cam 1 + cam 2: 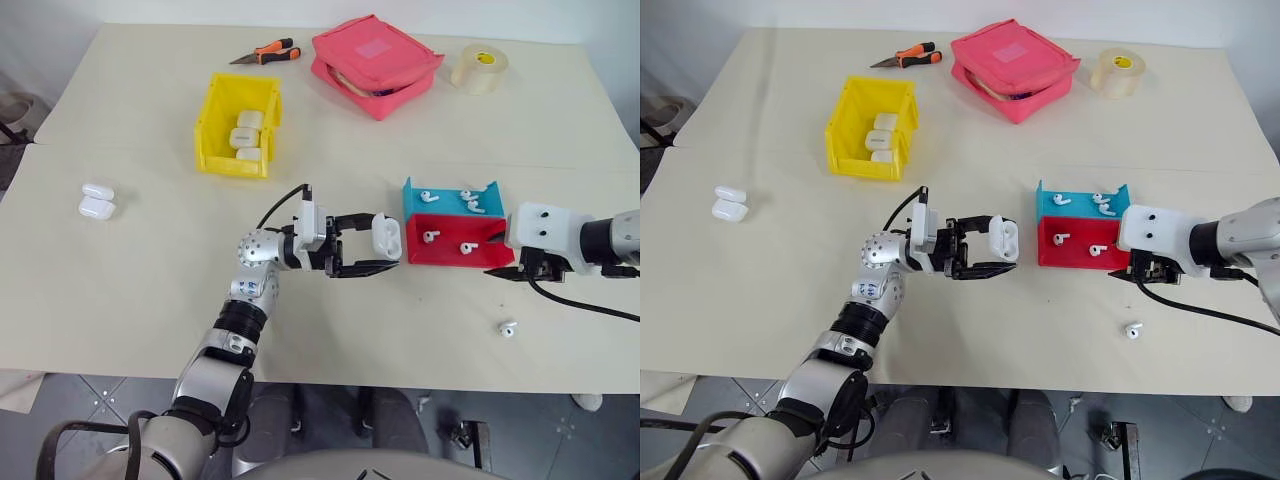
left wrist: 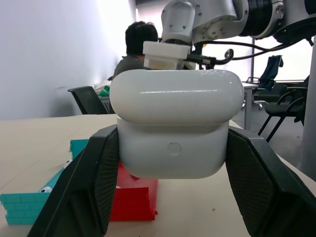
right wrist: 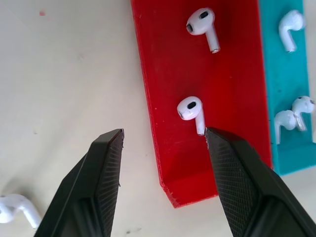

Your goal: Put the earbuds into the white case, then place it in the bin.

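Observation:
My left gripper [image 1: 384, 241] is shut on the white case [image 2: 175, 126], holding it above the table just left of the red tray [image 1: 452, 257]. Two earbuds [image 3: 191, 109] lie in the red tray, and several more lie in the blue tray [image 1: 415, 197] behind it. My right gripper [image 3: 164, 133] hangs open over the red tray's right end, one fingertip close to an earbud's stem. One loose earbud [image 1: 508, 328] lies on the table near the front edge. The yellow bin [image 1: 212, 132] stands at the back left with three white cases inside.
One more white case lies open at the table's left. At the back are a pink pouch [image 1: 375, 62], a tape roll [image 1: 479, 68] and orange-handled pliers [image 1: 268, 53]. A person [image 2: 138, 42] sits far behind the table.

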